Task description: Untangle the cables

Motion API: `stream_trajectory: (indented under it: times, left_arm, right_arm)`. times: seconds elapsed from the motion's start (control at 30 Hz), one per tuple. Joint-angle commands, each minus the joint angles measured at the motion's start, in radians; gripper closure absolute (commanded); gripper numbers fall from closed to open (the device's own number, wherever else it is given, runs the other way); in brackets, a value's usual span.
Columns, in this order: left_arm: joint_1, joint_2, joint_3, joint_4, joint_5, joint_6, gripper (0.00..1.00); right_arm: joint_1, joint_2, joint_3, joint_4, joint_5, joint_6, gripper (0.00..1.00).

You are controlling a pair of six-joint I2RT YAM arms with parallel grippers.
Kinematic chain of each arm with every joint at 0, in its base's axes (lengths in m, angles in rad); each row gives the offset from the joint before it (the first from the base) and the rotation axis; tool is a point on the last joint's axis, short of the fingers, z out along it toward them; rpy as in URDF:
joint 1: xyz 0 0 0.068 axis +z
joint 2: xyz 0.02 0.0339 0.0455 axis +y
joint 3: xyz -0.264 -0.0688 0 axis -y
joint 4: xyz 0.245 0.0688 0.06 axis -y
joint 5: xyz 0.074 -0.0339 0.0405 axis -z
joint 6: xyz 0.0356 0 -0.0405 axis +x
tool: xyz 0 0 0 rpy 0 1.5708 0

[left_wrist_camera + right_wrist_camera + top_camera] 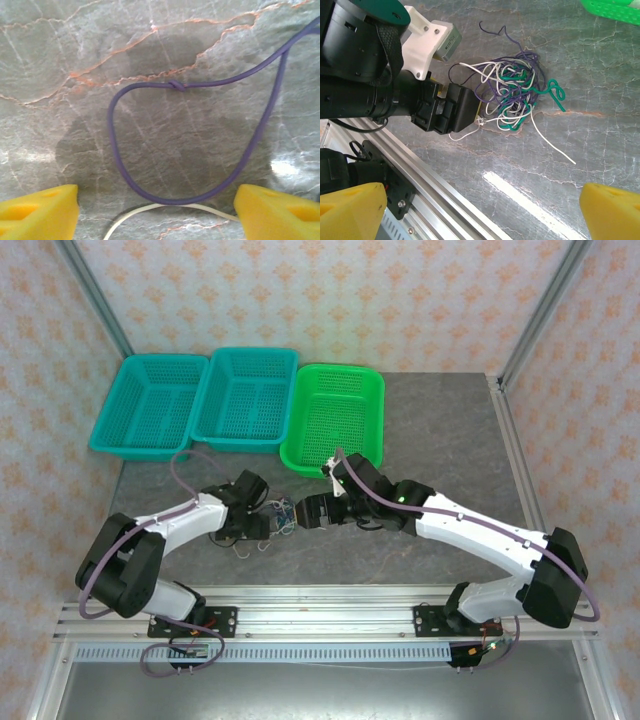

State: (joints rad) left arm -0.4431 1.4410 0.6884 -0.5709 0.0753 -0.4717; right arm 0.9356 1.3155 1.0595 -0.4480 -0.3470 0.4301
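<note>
Along the far edge of the grey veined tabletop (450, 440), a teal basket (150, 405), a second teal basket (245, 395) and a green basket (335, 418) are lined up. Nearer the arms, the left claw (157, 207) is held spread wide, low over the stone. A purple cable (116, 150) is looped between its yellow fingertips, with a cream cable (125, 219) beside it. The right claw (482, 212) is likewise spread. The cables (510, 92) are bunched in a cream, purple and green tangle between the two claws.

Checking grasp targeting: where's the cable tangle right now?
Top view: the cable tangle lies on the grey table, left of centre, between the ends of the left arm and the right arm, nearer than the green basket.
</note>
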Motion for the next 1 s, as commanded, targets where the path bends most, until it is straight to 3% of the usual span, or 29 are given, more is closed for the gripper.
stream_trajectory:
  times: [0.0, 0.23, 0.37, 0.5, 0.67, 0.7, 0.83, 0.97]
  left_arm:
    - [-0.091, 0.071, -0.028, 0.098, 0.132, -0.057, 0.30]
    - [-0.243, -0.032, -0.118, 0.091, 0.026, -0.328, 0.67]
    - [-0.298, -0.160, -0.181, 0.113, 0.034, -0.442, 0.90]
    - [-0.310, -0.345, -0.226, 0.105, 0.067, -0.525, 0.99]
    - [-0.311, -0.579, -0.258, 0.056, 0.124, -0.574, 0.94]
    - [-0.310, -0.612, -0.261, 0.045, 0.128, -0.575, 0.90]
    - [-0.312, -0.705, -0.286, -0.007, 0.108, -0.496, 0.59]
    - [-0.340, -0.658, -0.258, -0.196, -0.030, -0.444, 0.54]
  right_arm:
    - [0.003, -0.016, -0.003, 0.015, 0.053, 0.035, 0.01]
    - [0.003, -0.032, -0.031, 0.003, 0.165, 0.102, 0.01]
    - [0.003, -0.032, -0.048, 0.012, 0.172, 0.120, 0.01]
    - [0.003, -0.034, -0.062, 0.022, 0.177, 0.137, 0.01]
    - [0.003, -0.054, -0.092, 0.047, 0.182, 0.161, 0.01]
    - [0.003, -0.058, -0.097, 0.054, 0.183, 0.166, 0.01]
    - [0.003, -0.078, -0.123, 0.081, 0.186, 0.179, 0.01]
    - [0.003, -0.082, -0.129, 0.084, 0.186, 0.188, 0.01]
